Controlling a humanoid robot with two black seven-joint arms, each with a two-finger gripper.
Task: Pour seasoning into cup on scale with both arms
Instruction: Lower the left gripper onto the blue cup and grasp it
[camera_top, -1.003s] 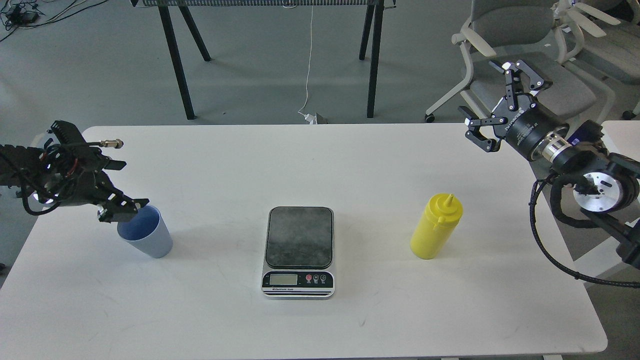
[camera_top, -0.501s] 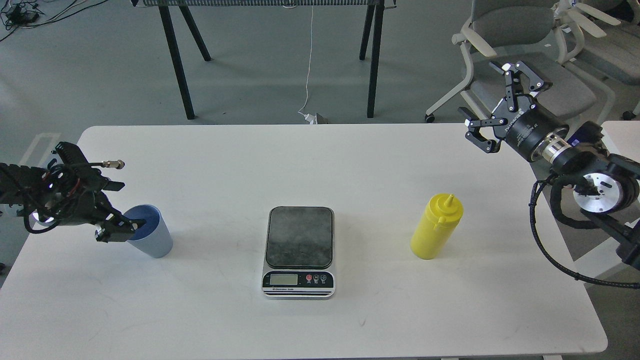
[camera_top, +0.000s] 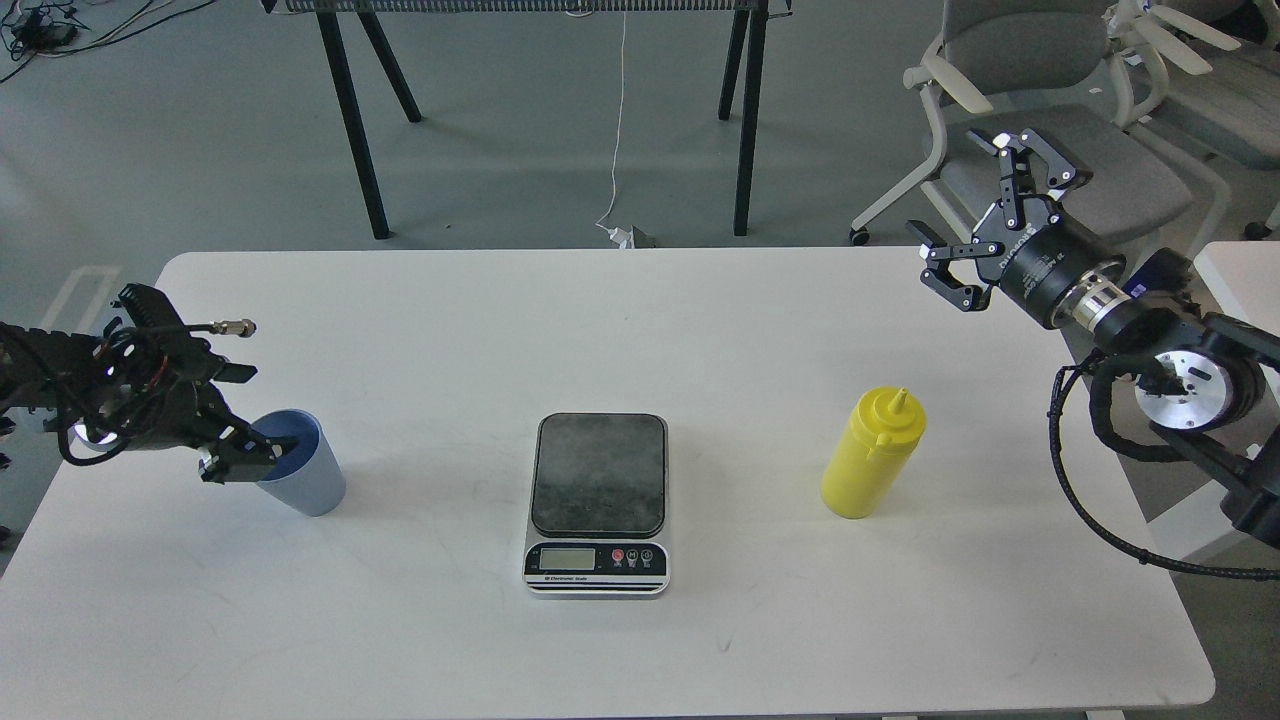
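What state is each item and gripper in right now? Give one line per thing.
cup: upright on the table, left of the scale, not yet on it.
scale: platform bare.
seasoning bottle: upright, untouched.
left gripper: at the cup's rim, grip unclear.
right gripper: open, raised, holding nothing.

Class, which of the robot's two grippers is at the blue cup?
The left gripper, at the light blue cup's rim. The right gripper hangs open, away from everything.

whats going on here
A two-armed robot is setting up a pour. Its left hand is at the rim of the blue cup, which is on the table, not on the empty scale. The right hand hangs open, away from the untouched yellow bottle.
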